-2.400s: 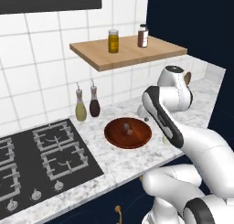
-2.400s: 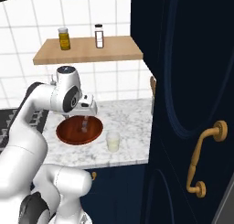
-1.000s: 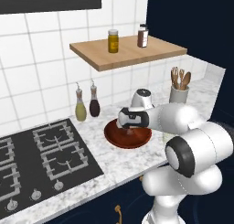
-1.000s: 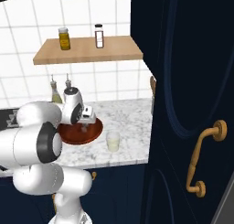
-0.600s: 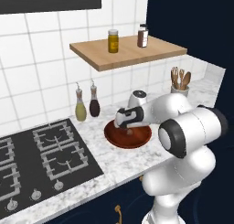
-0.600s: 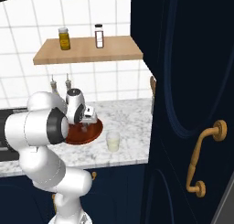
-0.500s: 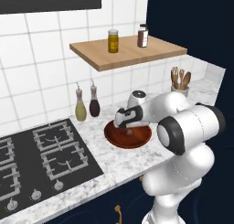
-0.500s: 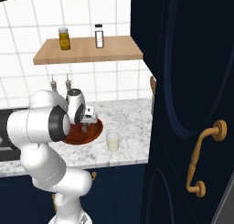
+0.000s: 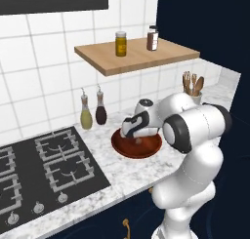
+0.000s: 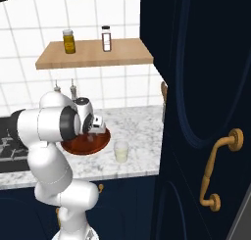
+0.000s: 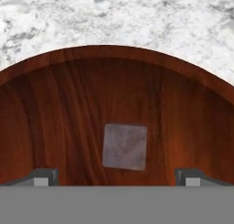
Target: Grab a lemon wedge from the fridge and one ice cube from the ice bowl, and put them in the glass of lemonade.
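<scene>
1. My pincer (image 11: 117, 177) stands wide open, empty, low over the ice bowl (image 11: 55, 104) on the marble worktop (image 9: 124, 172).
2. One ice cube (image 11: 124, 146) lies flat on the bowl's floor, squarely between the fingertips (image 11: 43, 176).
3. I judge the ice pick-up is in hand: next, lower straight down and close on the cube.
4. The glass of lemonade (image 10: 121, 151) waits just beside the bowl.

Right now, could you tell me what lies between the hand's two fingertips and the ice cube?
Bare wood of the ice bowl in the hand view; the open hand brackets the ice cube without touching it.
</scene>
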